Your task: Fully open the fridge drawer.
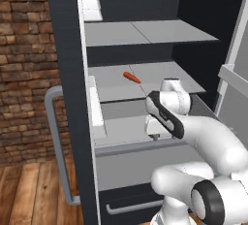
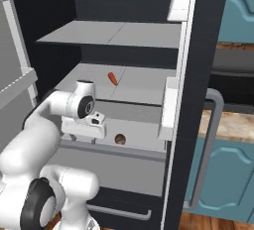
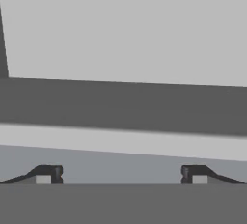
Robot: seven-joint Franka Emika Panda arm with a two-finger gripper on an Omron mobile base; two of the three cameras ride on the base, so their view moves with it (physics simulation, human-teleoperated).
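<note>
The tool [image 3: 120, 174], fingers spread wide and gripping nothing, is hovering over the fridge drawer [image 1: 140, 166] lip and risking slipping off when pulling.

A rendered home kitchen, seen from in front of an open dark fridge [image 1: 65, 73]. Inside: flat grey shelves [image 1: 145, 32], a small orange-red carrot [image 2: 113, 78] lying on the second shelf, white door bins [image 2: 168, 107] and a wide light-grey fridge drawer [image 1: 140, 163] below. Under it, a dark drawer with a grey bar handle [image 1: 138, 205]. To the left, a red brick wall [image 1: 22, 69] above a wooden plank floor [image 1: 29, 195]. To the right, teal cabinet fronts [image 2: 225, 174] under a speckled beige countertop [image 2: 230, 125], with a further teal cupboard door [image 2: 240, 8] higher up. A curved grey handle [image 2: 208, 144] on the fridge door's edge.
</note>
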